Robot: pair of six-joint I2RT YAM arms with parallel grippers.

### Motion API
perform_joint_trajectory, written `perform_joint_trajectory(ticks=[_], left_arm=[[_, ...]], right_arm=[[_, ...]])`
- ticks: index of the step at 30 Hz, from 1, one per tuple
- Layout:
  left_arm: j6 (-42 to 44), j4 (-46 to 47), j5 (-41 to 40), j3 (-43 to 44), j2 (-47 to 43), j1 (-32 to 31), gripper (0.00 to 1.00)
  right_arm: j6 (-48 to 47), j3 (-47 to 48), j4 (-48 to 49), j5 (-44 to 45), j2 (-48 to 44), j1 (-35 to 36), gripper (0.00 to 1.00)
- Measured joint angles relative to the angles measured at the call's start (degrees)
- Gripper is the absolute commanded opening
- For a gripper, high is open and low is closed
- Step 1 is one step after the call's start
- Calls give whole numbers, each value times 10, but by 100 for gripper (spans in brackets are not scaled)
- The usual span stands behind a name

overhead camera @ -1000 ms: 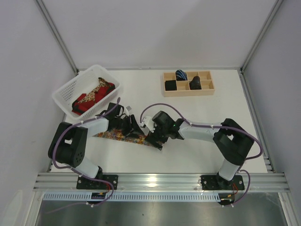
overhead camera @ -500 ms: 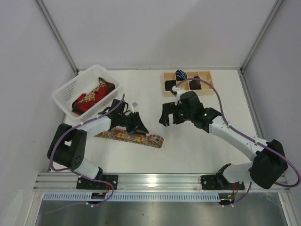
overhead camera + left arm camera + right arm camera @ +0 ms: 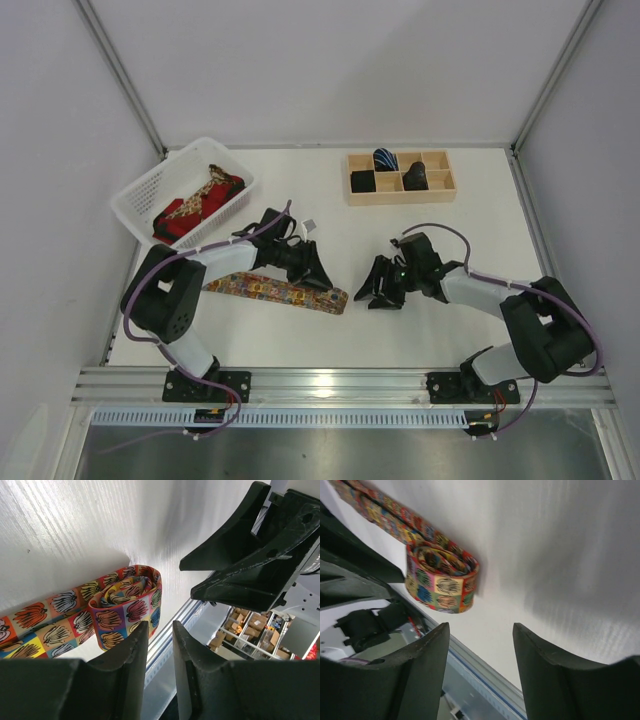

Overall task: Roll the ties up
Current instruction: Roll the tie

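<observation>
Tie [image 3: 270, 290] lies loose on the table, held by neither pincer. The left pincer [image 3: 320, 279] hangs just over its coiled end, jaws narrowed to a slit with nothing between them. The right pincer [image 3: 378, 294] sat on that end a second ago and then swung away. It is now low beside it again, jaws apart and empty. The roll looks barely begun and has been let go. The tie's long axis runs left to right, coil rightward, flat tail toward the basket [image 3: 135, 205].
</observation>
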Motion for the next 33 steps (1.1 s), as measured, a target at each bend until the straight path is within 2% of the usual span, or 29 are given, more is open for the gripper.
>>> perform_joint_trajectory(ticks=[5,16,24,33], left_arm=[[4,0,0,0,2,0,31],[5,6,-8,-8,24,0,27],[10,9,-12,-30,24,2,27],[15,14,-12,-42,25,13,26]], right_arm=[[45,-31,87,-32,3,-8,70],[105,-54,226,-88,78,-7,68],[112,-40,254,-106,126,7,70],[99,6,245,-108,165,38,66]])
